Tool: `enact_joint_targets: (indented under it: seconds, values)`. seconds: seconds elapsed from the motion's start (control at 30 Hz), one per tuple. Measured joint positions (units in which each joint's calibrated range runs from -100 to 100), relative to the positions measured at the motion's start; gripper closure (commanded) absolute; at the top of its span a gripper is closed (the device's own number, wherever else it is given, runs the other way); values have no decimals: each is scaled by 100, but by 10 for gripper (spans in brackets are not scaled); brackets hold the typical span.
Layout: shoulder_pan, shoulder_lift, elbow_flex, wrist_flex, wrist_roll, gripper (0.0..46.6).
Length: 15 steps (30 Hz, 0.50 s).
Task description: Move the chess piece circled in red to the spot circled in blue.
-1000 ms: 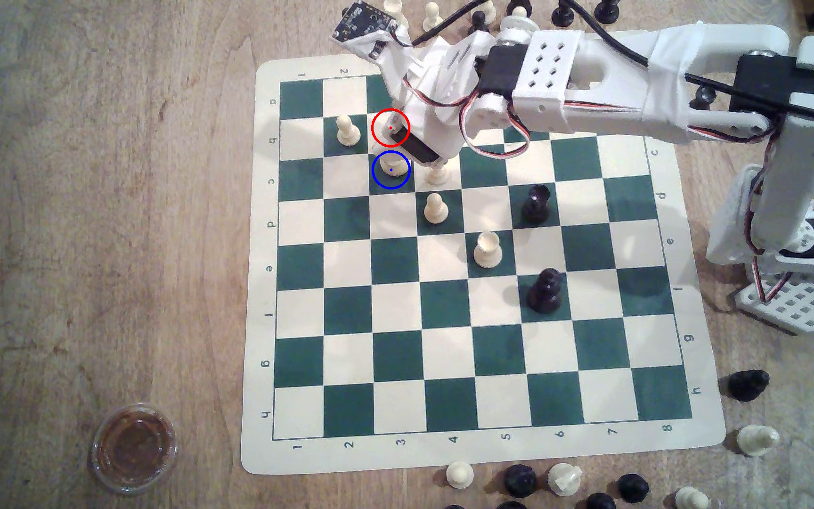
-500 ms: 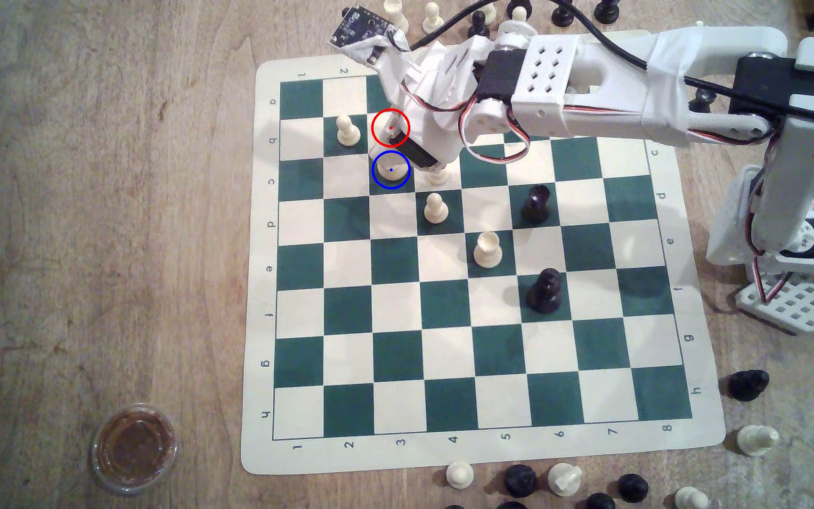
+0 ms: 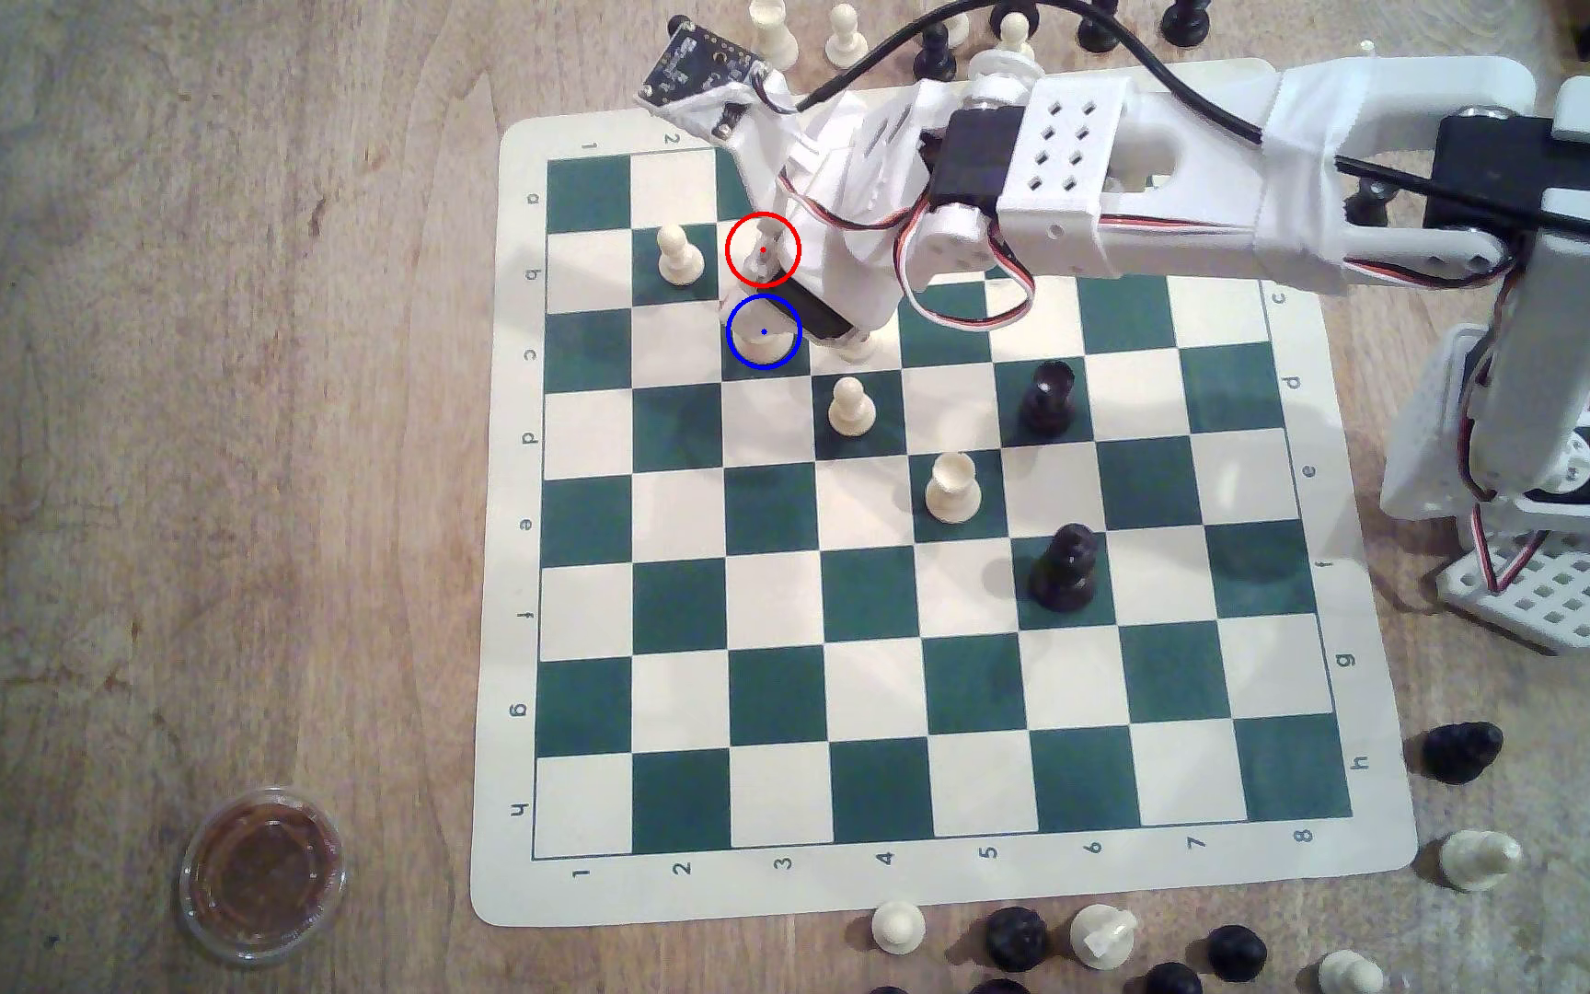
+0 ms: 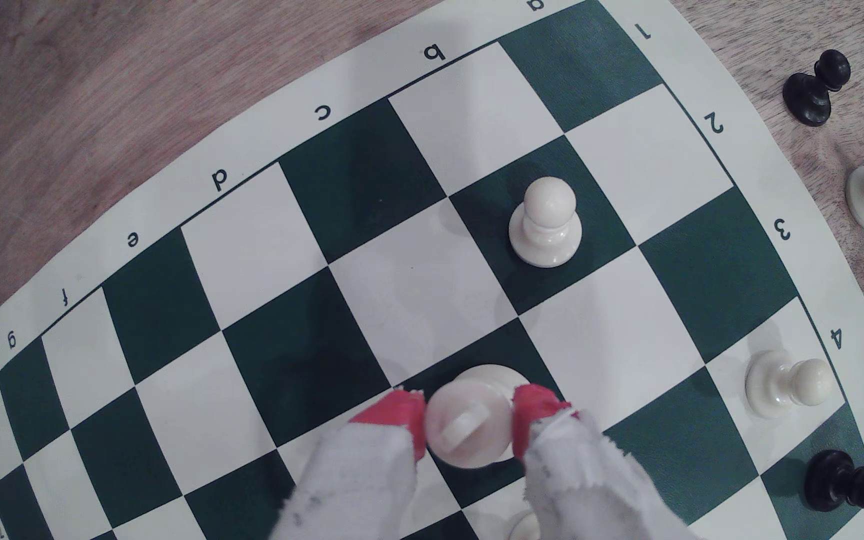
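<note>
The tall cream piece [image 4: 469, 418] stands on the dark green square [image 3: 745, 358] in column 3, row c, inside the blue ring. The gripper [image 4: 469, 423] has its red-tipped jaws on either side of it, touching. A cream pawn [image 4: 544, 223] stands near on b2.

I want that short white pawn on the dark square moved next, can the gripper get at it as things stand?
Probably not yet: the gripper has its jaws around the tall white piece. Otherwise the pawn stands alone, nothing crowding it.
</note>
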Motion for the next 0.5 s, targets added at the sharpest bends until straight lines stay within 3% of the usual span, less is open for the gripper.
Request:
enact_joint_targets:
  seconds: [0.07, 0.13, 0.23, 0.5]
  values:
    - [0, 0, 0, 0, 0, 426]
    - [0, 0, 0, 0, 0, 349]
    - [0, 0, 0, 0, 0, 276]
    - [0, 0, 0, 32, 0, 216]
